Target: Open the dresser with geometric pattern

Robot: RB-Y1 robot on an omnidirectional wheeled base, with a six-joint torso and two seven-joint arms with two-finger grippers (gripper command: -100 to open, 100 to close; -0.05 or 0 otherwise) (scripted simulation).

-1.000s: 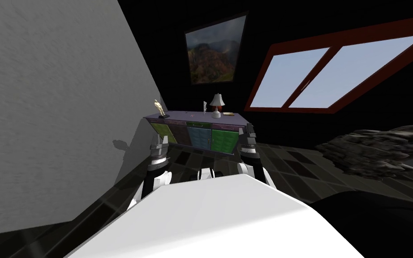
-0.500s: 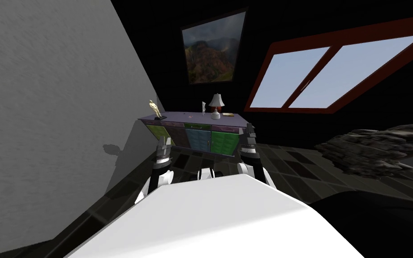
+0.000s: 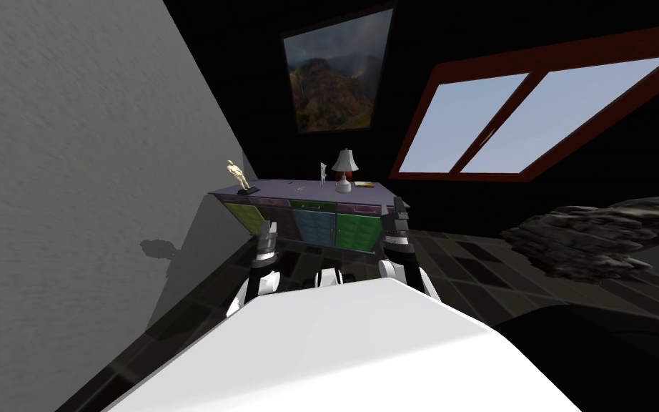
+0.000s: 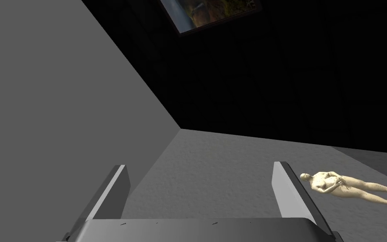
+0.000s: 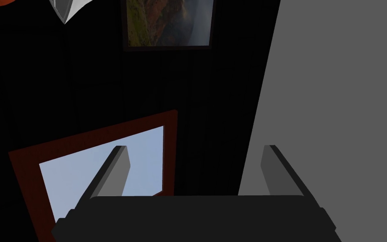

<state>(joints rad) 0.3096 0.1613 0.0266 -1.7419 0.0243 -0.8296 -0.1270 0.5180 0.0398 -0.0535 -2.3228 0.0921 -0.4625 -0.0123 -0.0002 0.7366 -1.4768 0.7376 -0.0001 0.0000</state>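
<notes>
Both claws (spread) short of dresser.

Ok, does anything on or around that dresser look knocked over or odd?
Nothing stands out. The dresser has its doors shut; on its top the figurine and lamp stand upright and the book lies flat.

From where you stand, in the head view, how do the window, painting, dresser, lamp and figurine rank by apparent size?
1. The window, by far the largest.
2. The painting and the dresser look about alike, so I won't rank them.
3. The lamp.
4. The figurine, slightly smaller than the lamp.
</notes>
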